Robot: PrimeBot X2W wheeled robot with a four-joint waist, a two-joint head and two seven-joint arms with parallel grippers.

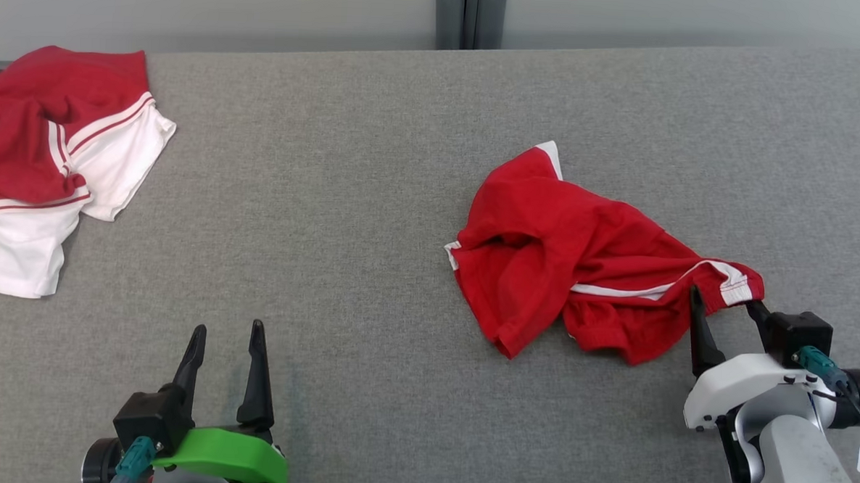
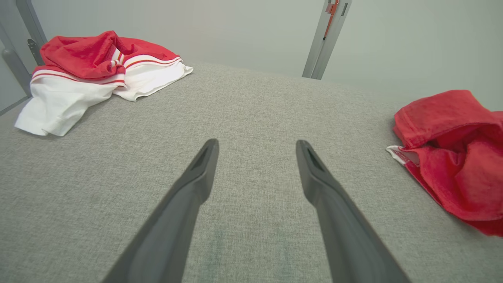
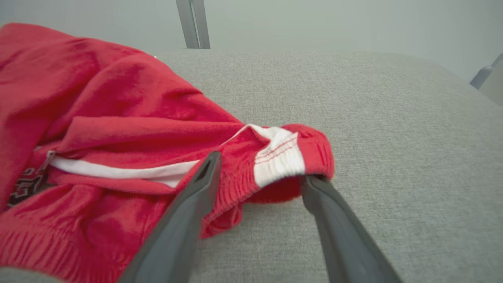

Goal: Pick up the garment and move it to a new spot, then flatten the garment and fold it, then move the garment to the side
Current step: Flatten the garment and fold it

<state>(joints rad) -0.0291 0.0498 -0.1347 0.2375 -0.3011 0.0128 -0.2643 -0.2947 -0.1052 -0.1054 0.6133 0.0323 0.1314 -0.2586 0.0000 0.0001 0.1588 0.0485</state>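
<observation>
The garment (image 1: 582, 255), red with white trim, has its elastic corner lying between the spread fingers of the right gripper (image 1: 723, 298). In the right wrist view the jaws stand wide apart. The white-striped hem (image 3: 279, 157) bunches between the tips and touches the right-hand finger (image 3: 314, 188), but nothing pinches it, so the grip is released. The right arm reaches in low from the lower right of the head view, fingers pointing up and slightly left, close to the grey table (image 1: 375, 159).

The garment lies crumpled on the table, right of centre. Its long axis runs from the upper left down to the lower right, and the striped end points at the right gripper.

The left gripper (image 1: 228, 327) hovers at the lower left, jaws parted and empty, fingers pointing away from the robot. A second red and white garment (image 1: 49, 159) lies at the far left corner.
</observation>
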